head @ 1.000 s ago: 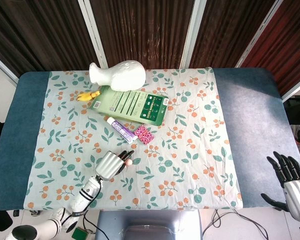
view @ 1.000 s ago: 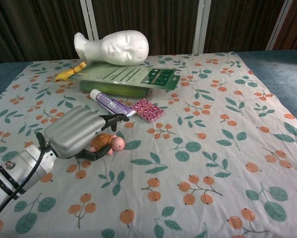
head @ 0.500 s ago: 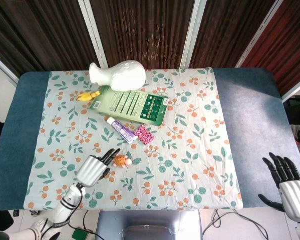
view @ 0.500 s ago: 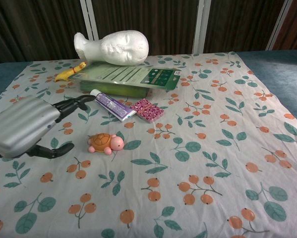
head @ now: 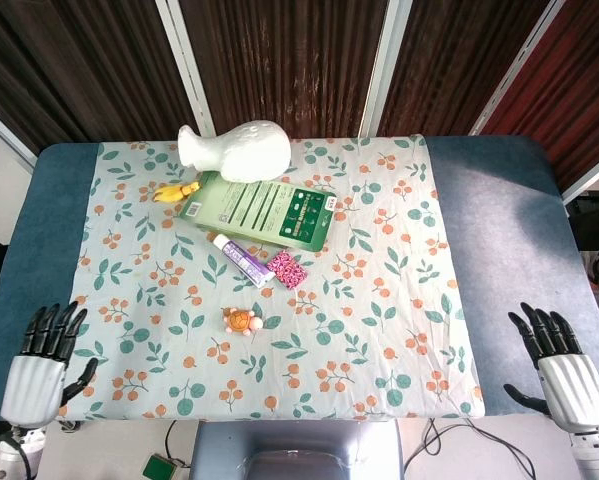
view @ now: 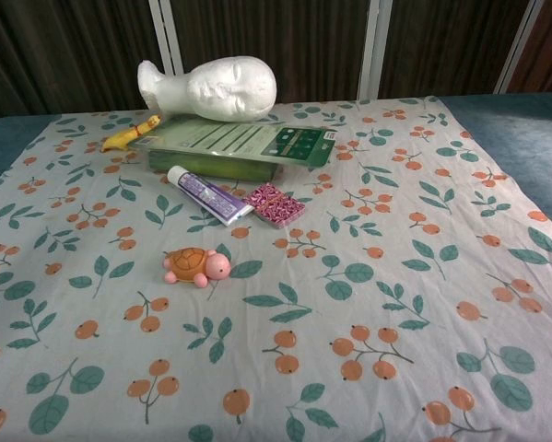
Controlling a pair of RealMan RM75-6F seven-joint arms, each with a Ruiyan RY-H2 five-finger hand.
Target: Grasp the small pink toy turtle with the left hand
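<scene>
pink toy turtle (view: 196, 266) lying crosswise on cloth, head toward the right hand (head: 563, 365) (both hands splayed, empty), left hand (head: 41, 360) well apart

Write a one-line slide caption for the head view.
Both hands, left and right, open at the table's near corners; pink turtle lies ungrasped on the cloth.

Desk (head: 499, 250), covered by cloth (head: 379, 300): foam head (head: 234, 150) at back edge; box (head: 259, 211) before it; tube (head: 241, 259) nearer; turtle (head: 242, 321) toward front edge.
</scene>
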